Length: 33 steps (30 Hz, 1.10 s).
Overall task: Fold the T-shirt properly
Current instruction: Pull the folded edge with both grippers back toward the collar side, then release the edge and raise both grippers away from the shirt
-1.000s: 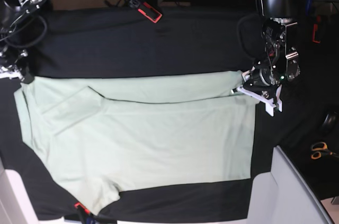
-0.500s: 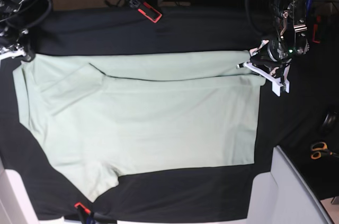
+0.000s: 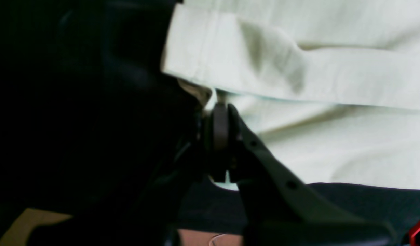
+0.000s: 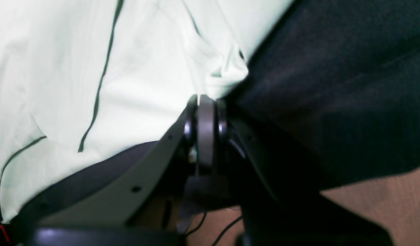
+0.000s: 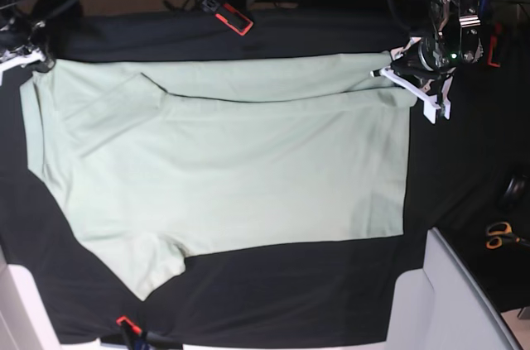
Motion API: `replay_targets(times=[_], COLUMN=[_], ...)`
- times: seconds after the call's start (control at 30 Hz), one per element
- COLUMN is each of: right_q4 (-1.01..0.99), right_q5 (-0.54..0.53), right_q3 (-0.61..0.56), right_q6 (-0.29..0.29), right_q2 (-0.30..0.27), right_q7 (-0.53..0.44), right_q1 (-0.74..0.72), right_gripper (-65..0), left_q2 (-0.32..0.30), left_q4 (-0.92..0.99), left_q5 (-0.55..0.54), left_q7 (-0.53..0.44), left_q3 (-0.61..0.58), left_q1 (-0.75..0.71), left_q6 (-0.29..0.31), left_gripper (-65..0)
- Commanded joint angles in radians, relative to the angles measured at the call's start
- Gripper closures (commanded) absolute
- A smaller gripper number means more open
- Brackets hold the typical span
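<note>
We start at the left gripper [image 5: 396,71], whose jaws are pressed together on the far right corner of the T-shirt [image 5: 232,176]; in the left wrist view the gripper [image 3: 220,112] has a bunched bit of pale cloth squeezed between its dark pads, and a folded hem band runs across just above it. The right gripper [image 5: 35,63] sits at the opposite far corner, on the left of the base view, and in its own wrist view [image 4: 205,99] the jaws are likewise clamped tight on a puckered tip of the shirt. Between the two grips we see the far edge of the shirt drawn out nearly straight, with a folded-over strip lying along it and a sleeve flap slanting near the left end. The rest of the mint-green shirt lies spread flat on the black tablecloth [image 5: 273,309], its other sleeve pointing toward the near left. Beyond the cloth we see a red-and-black clamp [image 5: 225,12] at the far edge and scissors [image 5: 499,235] with orange handles at the right.
</note>
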<state>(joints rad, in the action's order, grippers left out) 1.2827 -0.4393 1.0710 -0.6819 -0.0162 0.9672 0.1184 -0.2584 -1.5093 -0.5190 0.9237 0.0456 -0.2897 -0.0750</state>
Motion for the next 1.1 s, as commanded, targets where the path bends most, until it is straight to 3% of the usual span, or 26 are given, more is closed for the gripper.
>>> replay_targets(times=[0.0,1.07], right_q4=[0.022,0.024], right_q5=[-0.006,-0.006], right_q3=[0.004,0.047], right_q6=[-0.006,-0.016], right_q2=[-0.017,-0.005], right_q7=[-0.009,0.02], right_q1=[0.004,0.089], right_gripper=[0.0,-0.3], left_q2=[-0.02,-0.045], left_q4=[-0.026,-0.075], left_q5=[0.01,0.012], left_q7=[0.007,0.01], left_q3=[0.006,0.006], left_q1=[-0.012,-0.096], left_q6=[-0.004,-0.004], left_gripper=[0.0,0.0])
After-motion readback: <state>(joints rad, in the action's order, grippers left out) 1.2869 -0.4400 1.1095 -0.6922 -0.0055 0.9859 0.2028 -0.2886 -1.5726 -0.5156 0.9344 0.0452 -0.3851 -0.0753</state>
